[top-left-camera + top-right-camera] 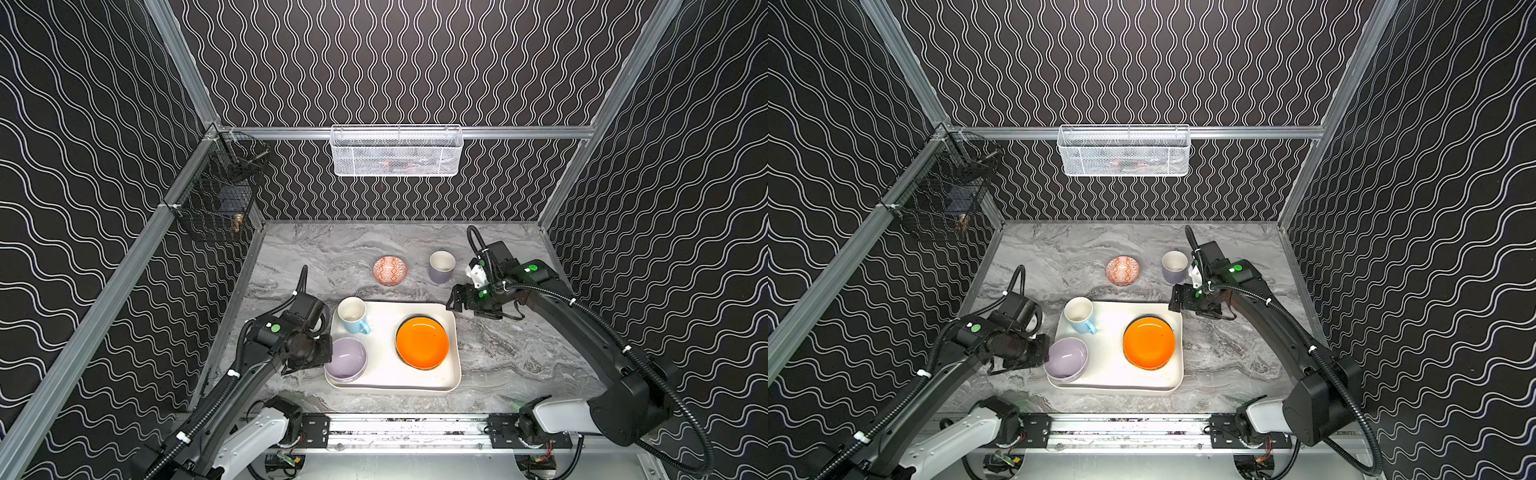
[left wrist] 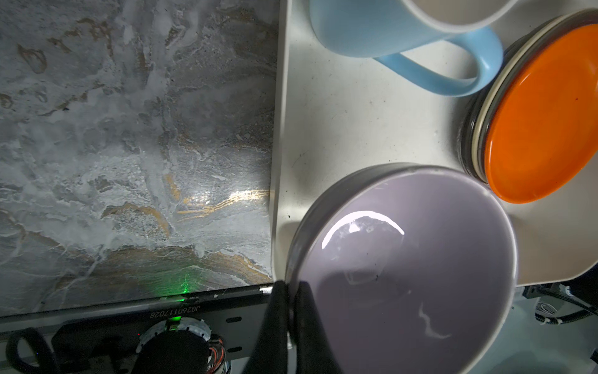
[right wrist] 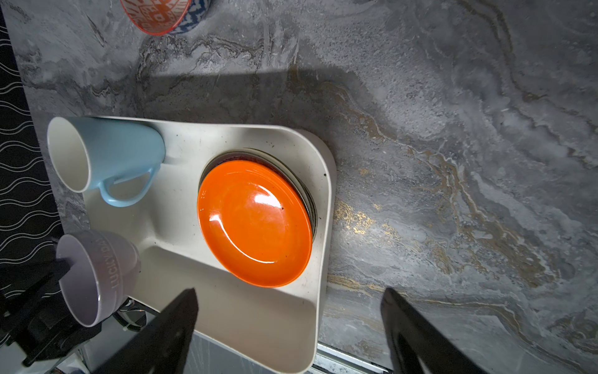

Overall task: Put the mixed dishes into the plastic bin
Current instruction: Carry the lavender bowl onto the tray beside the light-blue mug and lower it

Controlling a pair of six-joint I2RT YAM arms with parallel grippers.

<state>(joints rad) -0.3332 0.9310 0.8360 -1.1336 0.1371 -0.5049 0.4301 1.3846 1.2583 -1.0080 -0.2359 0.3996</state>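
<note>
The cream plastic bin (image 1: 386, 374) (image 1: 1108, 372) holds an upright light blue mug (image 1: 353, 318) (image 2: 388, 29) and an orange plate (image 1: 422, 343) (image 3: 255, 223) that tops a stack of darker plates. My left gripper (image 1: 328, 353) (image 2: 293, 289) is shut on the rim of the lavender bowl (image 1: 348, 359) (image 2: 404, 265), which is tilted over the bin's near left corner. My right gripper (image 1: 453, 301) (image 3: 289, 293) hangs open and empty above the bin's far right corner. The red-orange patterned bowl (image 1: 390, 270) and the lavender-grey mug (image 1: 441, 267) stand on the marble behind the bin.
A white wire-mesh basket (image 1: 397, 151) hangs on the back rail. A black wire basket (image 1: 220, 191) hangs on the left wall. The arms' mounting rail (image 1: 395, 430) runs along the table's front edge.
</note>
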